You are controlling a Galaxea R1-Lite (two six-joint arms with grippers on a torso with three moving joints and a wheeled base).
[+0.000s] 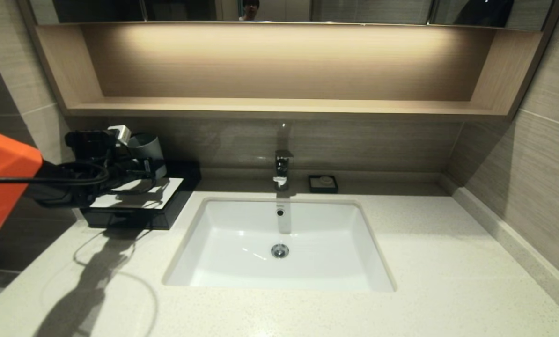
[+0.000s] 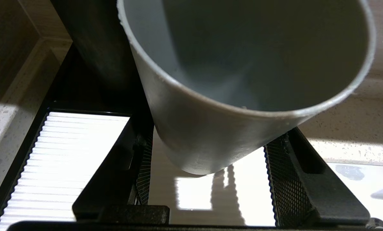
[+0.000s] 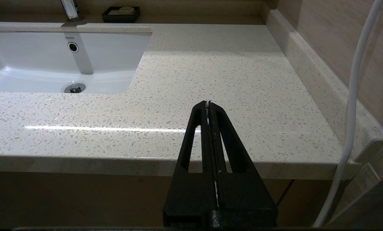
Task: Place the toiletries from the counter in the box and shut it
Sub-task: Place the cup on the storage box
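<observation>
The left gripper [image 1: 141, 164] was out over the box [image 1: 134, 206], at the back left corner of the counter [image 1: 448, 262], and it had the grey cup [image 1: 149, 146] between its fingers [image 2: 140, 173]. In the left wrist view the cup [image 2: 242, 96] filled most of the picture, tilted with its open mouth toward the camera. One meshed pad stood on each side of its wall, so the gripper [image 2: 207, 179] was spread to the cup's width and clamped on it. Below the cup lay the box's white top panel [image 2: 66, 160], ribbed and brightly lit, inside its black frame. I could not tell whether the cup's base touched the panel or hung just above it.

The box [image 2: 34, 128] sat straight under the gripper, against the back wall. Its drawer front looked flush with the body, though shadow covered that face. I saw no toothbrush packets or sachet on the counter around it.

The sink [image 1: 279, 243] lay just beside the box, on the side away from the wall corner. The tap [image 1: 282, 168] stood behind the sink, and past it was a small black soap dish [image 1: 323, 183].

The right gripper [image 3: 208, 104] hung low, off the counter's front edge, well apart from everything. Its fingers [image 3: 222, 144] were pressed together with nothing between them. Ahead of it stretched bare speckled counter [image 3: 226, 80], with the sink [image 3: 50, 64] off to one side.
</observation>
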